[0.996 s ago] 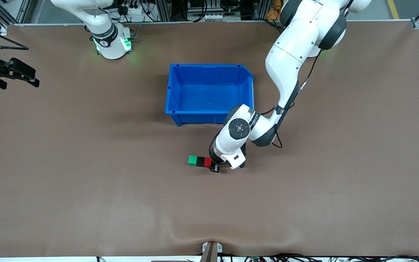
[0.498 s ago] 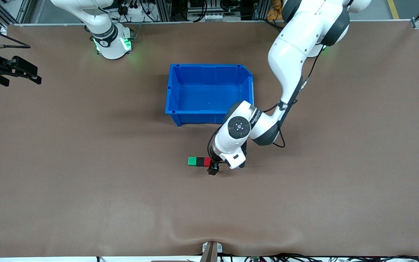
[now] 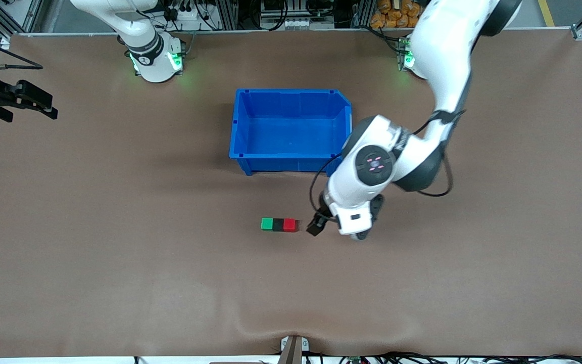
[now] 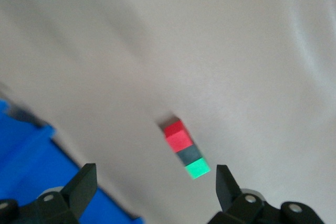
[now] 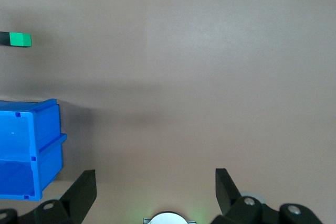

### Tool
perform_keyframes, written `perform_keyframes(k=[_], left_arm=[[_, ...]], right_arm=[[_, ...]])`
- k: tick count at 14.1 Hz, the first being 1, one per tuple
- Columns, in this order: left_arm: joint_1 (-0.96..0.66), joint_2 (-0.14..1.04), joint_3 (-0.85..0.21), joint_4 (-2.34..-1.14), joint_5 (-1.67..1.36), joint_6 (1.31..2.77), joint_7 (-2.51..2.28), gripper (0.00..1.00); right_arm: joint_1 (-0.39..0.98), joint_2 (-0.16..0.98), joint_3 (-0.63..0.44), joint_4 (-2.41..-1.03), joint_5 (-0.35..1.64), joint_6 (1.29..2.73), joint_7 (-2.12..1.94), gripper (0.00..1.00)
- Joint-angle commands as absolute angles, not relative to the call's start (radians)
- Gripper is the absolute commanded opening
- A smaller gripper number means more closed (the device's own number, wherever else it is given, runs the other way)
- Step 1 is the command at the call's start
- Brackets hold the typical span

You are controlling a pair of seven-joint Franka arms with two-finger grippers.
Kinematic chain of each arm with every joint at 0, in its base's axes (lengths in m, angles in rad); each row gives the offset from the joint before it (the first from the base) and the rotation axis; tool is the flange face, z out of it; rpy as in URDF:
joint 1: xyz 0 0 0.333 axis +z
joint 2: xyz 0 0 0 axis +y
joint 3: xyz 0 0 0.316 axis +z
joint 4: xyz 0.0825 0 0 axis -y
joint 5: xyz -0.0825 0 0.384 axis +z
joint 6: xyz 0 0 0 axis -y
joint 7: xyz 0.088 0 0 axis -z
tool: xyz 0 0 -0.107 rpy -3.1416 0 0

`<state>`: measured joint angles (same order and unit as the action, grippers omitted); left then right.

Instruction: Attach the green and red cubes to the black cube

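The green cube (image 3: 267,224), black cube (image 3: 277,224) and red cube (image 3: 289,225) lie touching in one row on the brown table, black in the middle. My left gripper (image 3: 316,227) is open and empty, just off the red end of the row toward the left arm's end, apart from it. In the left wrist view the red cube (image 4: 176,136), black cube (image 4: 189,154) and green cube (image 4: 198,169) show ahead of the open gripper (image 4: 155,182). My right gripper (image 3: 28,103) waits open and empty at the right arm's end of the table; its wrist view (image 5: 155,179) shows the green cube (image 5: 21,39).
A blue bin (image 3: 291,132) stands empty, farther from the front camera than the row of cubes. It also shows in the left wrist view (image 4: 21,171) and the right wrist view (image 5: 29,145). The left arm's elbow hangs over the bin's corner.
My left gripper has drawn away from the red cube toward the left arm's end, and its arm has swung that way. The cubes and the right arm stayed put.
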<state>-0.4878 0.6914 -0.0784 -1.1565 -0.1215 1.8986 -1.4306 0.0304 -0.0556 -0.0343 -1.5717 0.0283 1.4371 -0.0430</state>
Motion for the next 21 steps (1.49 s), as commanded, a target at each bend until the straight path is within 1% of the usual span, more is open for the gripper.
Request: perform_keyframes(k=[1, 2, 4, 7, 12, 15, 18, 19, 21], left_arm=[[-0.443, 0.563, -0.078, -1.224, -0.127, 1.787, -1.243, 1.00], [-0.427, 0.531, -0.077, -1.227, -0.129, 1.749, -1.198, 1.00], [-0.367, 0.462, -0.078, -1.226, -0.127, 1.628, -1.157, 1.00], [-0.312, 0.370, -0.072, -1.226, -0.092, 1.522, -1.050, 1.00], [-0.201, 0.261, -0.072, -1.229, -0.071, 1.425, -0.775, 1.00], [-0.138, 0.215, -0.072, -1.229, -0.066, 1.391, -0.565, 1.00], [-0.104, 0.189, -0.072, -1.235, -0.063, 1.356, -0.505, 1.00], [-0.100, 0.172, -0.072, -1.247, -0.055, 1.358, -0.468, 1.00], [-0.037, 0.105, -0.103, -1.333, -0.032, 1.367, -0.388, 1.00]], right_arm=[[-0.003, -0.063, -0.017, -1.580, 0.034, 1.466, -0.029, 1.00], [-0.003, -0.060, -0.017, -1.580, 0.034, 1.477, -0.029, 1.00], [-0.006, -0.055, -0.017, -1.580, 0.035, 1.492, -0.029, 1.00], [-0.003, -0.031, -0.017, -1.571, 0.034, 1.517, -0.028, 1.00], [-0.008, -0.031, -0.018, -1.571, 0.035, 1.514, -0.028, 1.00], [-0.006, -0.031, -0.018, -1.571, 0.035, 1.506, -0.028, 1.00], [-0.008, -0.031, -0.018, -1.569, 0.035, 1.508, -0.028, 1.00], [-0.008, -0.031, -0.018, -1.569, 0.035, 1.506, -0.028, 1.00], [-0.008, -0.031, -0.018, -1.569, 0.035, 1.506, -0.028, 1.00]])
